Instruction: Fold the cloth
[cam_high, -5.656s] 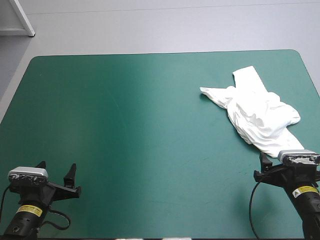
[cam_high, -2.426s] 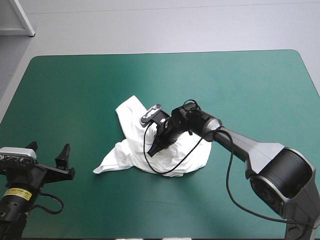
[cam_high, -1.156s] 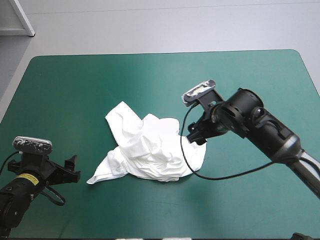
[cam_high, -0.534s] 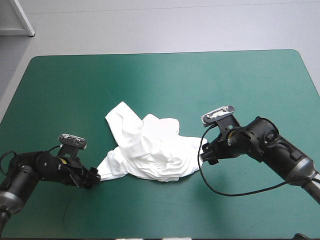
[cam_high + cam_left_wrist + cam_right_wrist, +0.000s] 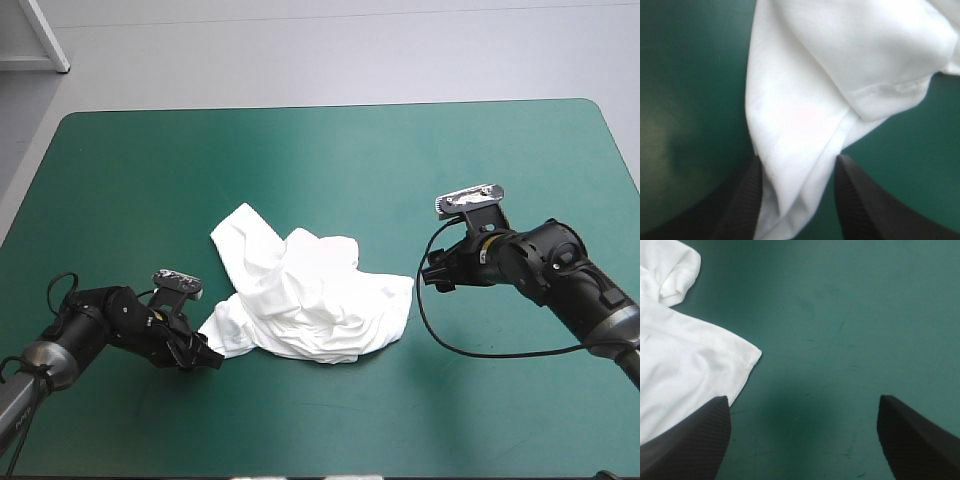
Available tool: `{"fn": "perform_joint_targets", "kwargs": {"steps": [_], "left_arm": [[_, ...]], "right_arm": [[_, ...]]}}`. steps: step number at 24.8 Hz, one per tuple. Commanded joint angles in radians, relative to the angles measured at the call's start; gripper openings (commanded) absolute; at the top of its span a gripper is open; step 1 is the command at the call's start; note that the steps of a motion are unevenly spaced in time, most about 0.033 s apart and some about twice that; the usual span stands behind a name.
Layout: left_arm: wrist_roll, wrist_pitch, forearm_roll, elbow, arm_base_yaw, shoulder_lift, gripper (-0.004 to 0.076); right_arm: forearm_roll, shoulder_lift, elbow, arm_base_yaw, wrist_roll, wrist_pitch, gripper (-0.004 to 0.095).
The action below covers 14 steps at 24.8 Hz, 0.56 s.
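White short-sleeved T-shirt (image 5: 305,300), a crumpled heap with one sleeve thrown out toward the far left, lying between the two end effectors near the middle of the teal-green-covered desk (image 5: 300,150). In the earlier pictures it lay by the desk's right edge, then under the right arm at mid-desk; it now rests free, untouched on its right side.

Left end effector (image 5: 200,355): earlier parked at the near left corner of the desk, now low at the shirt's near left corner. In the left wrist view its black fingers (image 5: 747,200) stand narrow, one on each side of a doubled hem that runs between them; they straddle the cloth and do not appear to pinch it.

Right end effector (image 5: 432,275): drawn back from the heap, now just beside the shirt's right corner and apart from it. Its fingers (image 5: 695,440) are spread wide over bare cover, holding nothing; the hemmed corner lies ahead of it, toward one finger.

Reading: the shirt has been brought in from the edge and released, yet no fold exists. Spreading it flat is the likely step in hand, starting from the corner the left end effector straddles.

Open room: the heap lies well apart from every desk edge. Bare cover surrounds both end effectors, broadest beyond them toward the far edge.
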Motion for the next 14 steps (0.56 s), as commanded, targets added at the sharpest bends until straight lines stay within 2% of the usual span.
{"fn": "perform_joint_targets", "kwargs": {"steps": [1, 6, 9, 14], "left_arm": [[0.000, -0.026, -0.025, -0.029, -0.010, -0.013, 0.0241], [-0.010, -0.053, -0.025, -0.029, -0.010, -0.013, 0.0133], [-0.010, -0.093, -0.025, -0.029, -0.010, -0.013, 0.0034], [-0.011, -0.129, -0.025, -0.029, -0.010, -0.013, 0.0020]], "right_arm": [[0.028, -0.003, -0.022, -0.022, -0.036, -0.074, 0.0724], [0.112, 0.104, -0.022, -0.022, -0.097, -0.093, 0.0724], [0.156, 0.212, -0.022, -0.022, -0.117, -0.134, 0.0724], [0.159, 0.372, -0.022, -0.020, -0.130, -0.212, 0.0724]]}}
